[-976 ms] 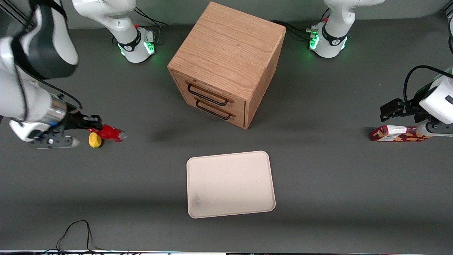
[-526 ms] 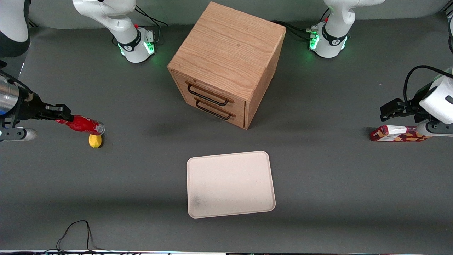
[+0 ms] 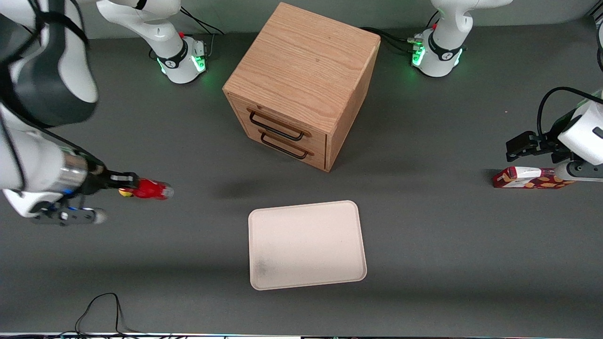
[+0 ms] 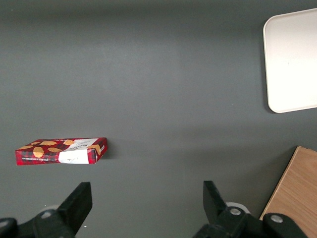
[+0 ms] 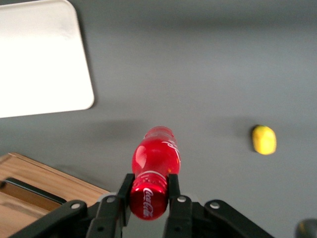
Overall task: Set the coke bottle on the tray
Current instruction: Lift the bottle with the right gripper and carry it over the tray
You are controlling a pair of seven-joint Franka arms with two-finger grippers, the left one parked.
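The gripper point(image 5: 148, 191) is closed on the coke bottle point(image 5: 153, 171), with one of the fingers point(image 5: 123, 191) on each side of the red body near the cap end. The bottle is carried upright above the desk point(image 3: 447, 235), toward the working arm's end, and its clear base points down to the desk; the tray point(image 3: 307, 244) is well apart. A lemon point(image 5: 264, 139) lies on the desk below. The bottle looks small and light, stiff, but round and smooth, so I think it may slip or turn between the fingers. Probably a hold across the middle of the body is safer than near the cap.
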